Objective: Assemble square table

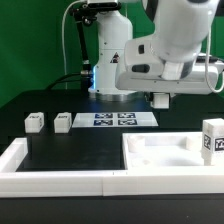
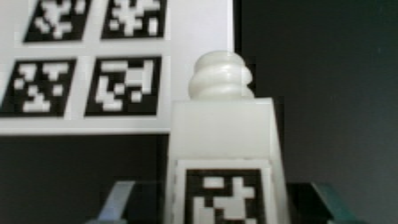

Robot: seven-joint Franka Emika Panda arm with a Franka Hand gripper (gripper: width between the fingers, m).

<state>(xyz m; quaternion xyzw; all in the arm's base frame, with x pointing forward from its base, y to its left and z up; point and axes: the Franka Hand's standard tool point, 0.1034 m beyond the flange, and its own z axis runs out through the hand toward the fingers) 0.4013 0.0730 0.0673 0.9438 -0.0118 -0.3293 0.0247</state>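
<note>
My gripper (image 2: 217, 206) is shut on a white table leg (image 2: 222, 130). The leg's tag faces the wrist camera and its rounded screw tip (image 2: 221, 75) points away from the gripper. In the exterior view the gripper (image 1: 160, 99) hangs above the table, just behind the square table top (image 1: 160, 152), and the held leg hardly shows. The top is a white slab with a raised rim, lying at the exterior view's front right. Another tagged leg (image 1: 212, 138) stands upright at its right end. Two more legs (image 1: 35, 122) (image 1: 63, 121) lie on the black table at the left.
The marker board (image 1: 115, 119) lies flat below and to the left of the gripper, also seen as the marker board (image 2: 89, 60) in the wrist view. A long white border rail (image 1: 55, 182) runs along the front and left edges. The robot base (image 1: 110, 60) stands behind.
</note>
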